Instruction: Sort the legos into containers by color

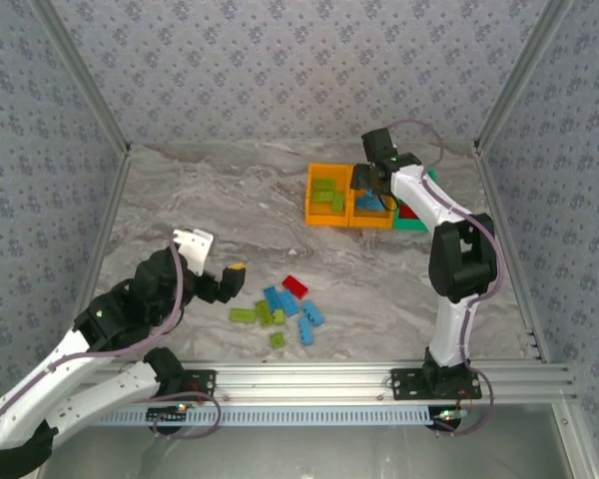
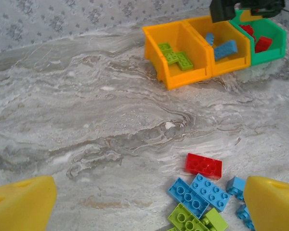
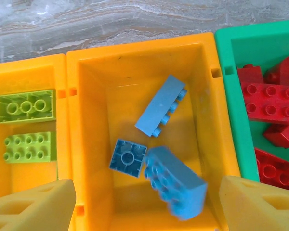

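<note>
With the right fingers spread above the middle bin and a blue brick tumbling inside it, this drop looks done; next, the wide-open left fingers need a loose red brick, well short of that bin.

in the right wrist view the lowest blue brick is blurred. the right edge cuts the green bin and its red bricks, the left edge the left orange bin. from above, the right arm covers part of the middle orange bin and of the green bin. in the left wrist view the bottom edge cuts the lime bricks, and a yellow finger half hides a small blue brick.
</note>
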You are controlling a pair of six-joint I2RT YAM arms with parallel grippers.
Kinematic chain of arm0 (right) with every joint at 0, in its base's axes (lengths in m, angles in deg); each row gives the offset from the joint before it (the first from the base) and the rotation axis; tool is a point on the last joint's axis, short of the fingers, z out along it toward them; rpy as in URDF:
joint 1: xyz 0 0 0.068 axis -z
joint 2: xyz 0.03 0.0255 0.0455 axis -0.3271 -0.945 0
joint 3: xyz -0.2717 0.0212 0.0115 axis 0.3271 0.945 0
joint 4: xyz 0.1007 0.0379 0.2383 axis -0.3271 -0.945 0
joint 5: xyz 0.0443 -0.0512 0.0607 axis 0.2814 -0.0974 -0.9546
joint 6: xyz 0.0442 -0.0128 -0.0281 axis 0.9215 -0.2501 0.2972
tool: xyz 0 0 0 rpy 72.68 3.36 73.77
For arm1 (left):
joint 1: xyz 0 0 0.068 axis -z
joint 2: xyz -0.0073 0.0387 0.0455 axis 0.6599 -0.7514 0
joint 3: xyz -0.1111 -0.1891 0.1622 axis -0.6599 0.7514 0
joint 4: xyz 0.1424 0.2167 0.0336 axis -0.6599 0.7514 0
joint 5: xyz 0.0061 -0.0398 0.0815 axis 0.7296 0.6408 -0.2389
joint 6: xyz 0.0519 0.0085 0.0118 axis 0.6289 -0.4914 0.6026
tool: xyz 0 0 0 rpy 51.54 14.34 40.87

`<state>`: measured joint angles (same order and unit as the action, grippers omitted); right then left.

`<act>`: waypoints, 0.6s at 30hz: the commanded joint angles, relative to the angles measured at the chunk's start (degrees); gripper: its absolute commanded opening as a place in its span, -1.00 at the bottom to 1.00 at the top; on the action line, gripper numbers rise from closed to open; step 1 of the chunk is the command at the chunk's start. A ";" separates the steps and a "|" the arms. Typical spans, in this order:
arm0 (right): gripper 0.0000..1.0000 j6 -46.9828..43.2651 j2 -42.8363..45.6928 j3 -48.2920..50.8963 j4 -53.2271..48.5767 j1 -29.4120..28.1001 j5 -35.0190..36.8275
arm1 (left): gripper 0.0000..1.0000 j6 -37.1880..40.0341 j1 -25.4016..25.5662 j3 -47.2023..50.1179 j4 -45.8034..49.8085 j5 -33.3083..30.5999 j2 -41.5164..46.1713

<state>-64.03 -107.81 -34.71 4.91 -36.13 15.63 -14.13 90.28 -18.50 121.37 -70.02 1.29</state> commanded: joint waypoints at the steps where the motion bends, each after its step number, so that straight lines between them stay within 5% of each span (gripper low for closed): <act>1: 0.60 -0.37 9.42 4.14 -2.22 -0.98 -1.92 | 0.98 -3.50 -1.37 -0.10 0.94 -0.82 -1.12; 6: 0.63 -0.52 27.66 22.50 0.15 -9.32 -5.92 | 0.98 -3.54 -3.40 -0.93 2.19 0.06 -2.26; 10: 0.65 1.77 36.98 33.55 -3.38 -21.91 -5.58 | 0.99 -0.63 -4.27 -0.94 4.37 2.12 -1.54; 13: 0.68 4.61 38.83 38.94 -4.48 -30.48 -9.27 | 0.98 4.78 -4.36 -0.76 4.94 5.76 -0.46; 18: 0.68 10.15 35.67 44.35 -0.74 -36.29 -15.20 | 0.98 15.29 -4.35 1.81 1.46 18.30 3.31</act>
<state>-58.54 -70.94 7.87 3.95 -70.90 4.18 -6.57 86.26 -18.06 124.32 -60.95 2.58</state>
